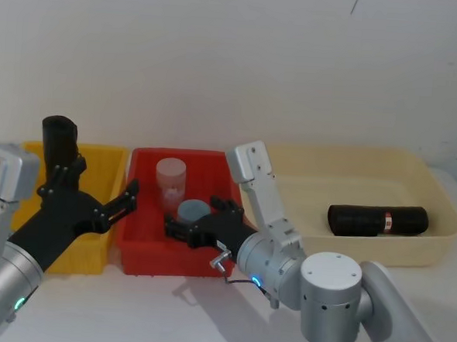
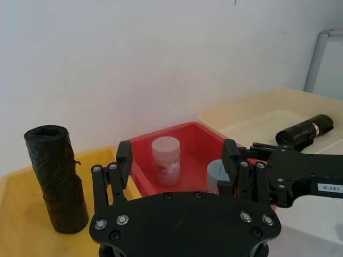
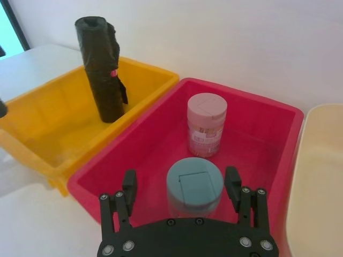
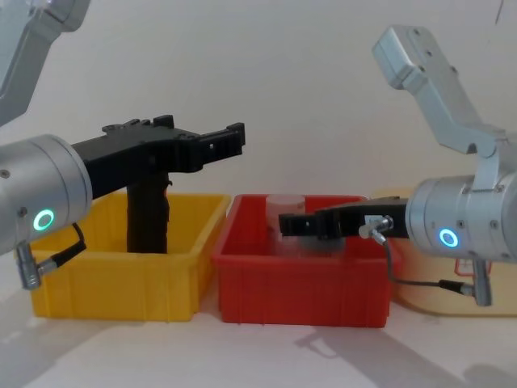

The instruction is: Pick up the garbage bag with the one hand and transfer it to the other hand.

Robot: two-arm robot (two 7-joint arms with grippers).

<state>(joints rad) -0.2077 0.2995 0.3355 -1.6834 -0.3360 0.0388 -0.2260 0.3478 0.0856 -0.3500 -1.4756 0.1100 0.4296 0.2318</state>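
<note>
the garbage bag, a tall black roll with a small red mark, stands upright in the yellow bin, near its back wall. the left gripper, on the wrist with the green ring, hangs above the inner edge of that bin, beside the roll and not touching it. its fingers are spread wide and hold nothing.

the step in hand seems to be the right gripper's reach for the blue-lidded jar. to do it well, i think the right gripper should come to the middle of the jar, with one finger on each side, and close slowly so the jar does not fall over.

the right gripper is released too, empty, over the red bin, just above the blue-lidded jar.
</note>
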